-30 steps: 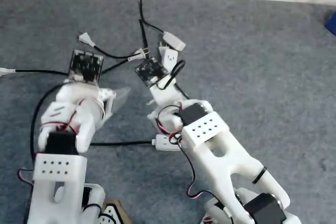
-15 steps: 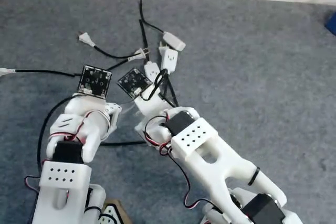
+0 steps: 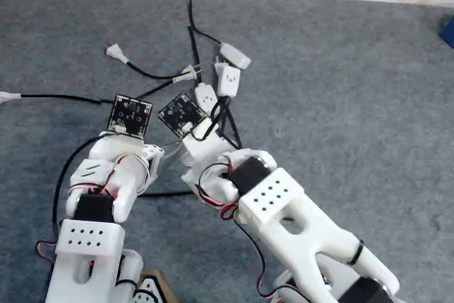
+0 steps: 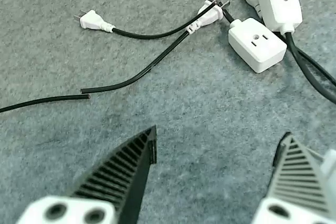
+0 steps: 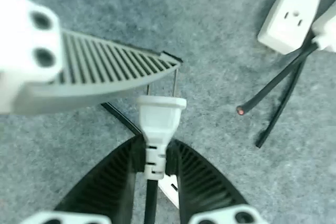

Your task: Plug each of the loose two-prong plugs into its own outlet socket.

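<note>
Watching from the right wrist camera, I see the right end effector point(image 5: 157, 169) clamped on the body of a white two-prong plug point(image 5: 158, 115). The plug's black cord runs back between the fingers and its blades point forward, well above the grey felt. The near socket block point(image 5: 289, 18) lies loose beyond it, apart from the blades, with its slotted face showing. A second socket block point(image 4: 281, 2) sits just behind that one, with black cords looping past both.

The left end effector point(image 4: 212, 166) hangs wide open and empty over bare felt, close beside its partner. What I take to be one of its ribbed fingers point(image 5: 110, 66) crosses just in front of the held blades. Two more loose plugs point(image 4: 95, 20) point(image 4: 209, 13) lie farther out on their cords.

To my eye the job now is carrying the held plug to that near block. The blades should be squared to the slots first, then pushed in along the line of the slots, slowly. The block is light and unanchored, so I'd expect it to skate away across the felt. The open left end effector looks well placed to brace it from behind. The grip sits low on the plug body, so a skewed push may pivot it. That left finger also wants to be clear of the blades.
</note>
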`<state>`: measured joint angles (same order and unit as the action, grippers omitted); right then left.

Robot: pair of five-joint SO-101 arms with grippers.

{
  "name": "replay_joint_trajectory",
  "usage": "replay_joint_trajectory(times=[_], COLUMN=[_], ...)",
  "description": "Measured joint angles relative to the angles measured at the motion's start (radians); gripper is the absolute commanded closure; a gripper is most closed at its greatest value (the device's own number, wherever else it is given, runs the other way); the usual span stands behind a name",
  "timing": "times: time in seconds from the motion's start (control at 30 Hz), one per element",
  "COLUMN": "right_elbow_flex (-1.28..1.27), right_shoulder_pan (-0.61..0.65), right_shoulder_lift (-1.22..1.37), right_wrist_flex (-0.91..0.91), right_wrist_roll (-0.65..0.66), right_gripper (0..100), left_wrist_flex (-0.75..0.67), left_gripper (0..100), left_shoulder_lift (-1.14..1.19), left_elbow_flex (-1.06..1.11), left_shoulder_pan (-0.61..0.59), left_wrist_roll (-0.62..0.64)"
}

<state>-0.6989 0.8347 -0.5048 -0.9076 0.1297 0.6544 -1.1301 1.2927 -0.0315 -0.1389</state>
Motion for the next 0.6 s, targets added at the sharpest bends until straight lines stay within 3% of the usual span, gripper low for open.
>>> replay_joint_trajectory(times=[0.6], right_elbow_flex=[0.023], right_shoulder_pan=[-0.021], right_shoulder_lift=[-0.021], right_wrist_flex=[-0.074], right_wrist_roll=[-0.026], right_gripper=[99.1], left_wrist_flex=[-0.002], left_gripper=[64], left_shoulder_lift=[0.0], left_elbow_flex=[0.026], left_shoulder_pan=[0.048], left_wrist_roll=[0.0])
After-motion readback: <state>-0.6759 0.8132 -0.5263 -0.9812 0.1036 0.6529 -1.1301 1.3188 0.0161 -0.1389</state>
